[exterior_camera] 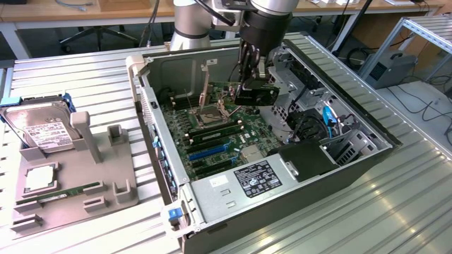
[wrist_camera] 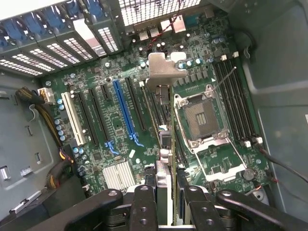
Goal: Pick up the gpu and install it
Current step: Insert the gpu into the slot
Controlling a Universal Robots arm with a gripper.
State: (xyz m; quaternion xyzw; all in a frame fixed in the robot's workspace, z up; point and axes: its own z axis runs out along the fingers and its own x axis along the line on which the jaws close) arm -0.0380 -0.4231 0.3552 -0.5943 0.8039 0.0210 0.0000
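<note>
Gripping gpu [wrist_camera: 162,71] edge-on, hand [wrist_camera: 166,188] half-closed above motherboard [wrist_camera: 120,120]; case [exterior_camera: 211,197] on slatted metal table [exterior_camera: 84,74], desks [exterior_camera: 84,13] behind.

The gripper [wrist_camera: 166,195] clamps the gpu [wrist_camera: 164,72] edge-on between its fingers, with the card's silver bracket at the end away from them. The card is over the green motherboard [wrist_camera: 110,144], lined up between the blue expansion slot [wrist_camera: 124,108] and the open CPU socket [wrist_camera: 202,118].
</note>
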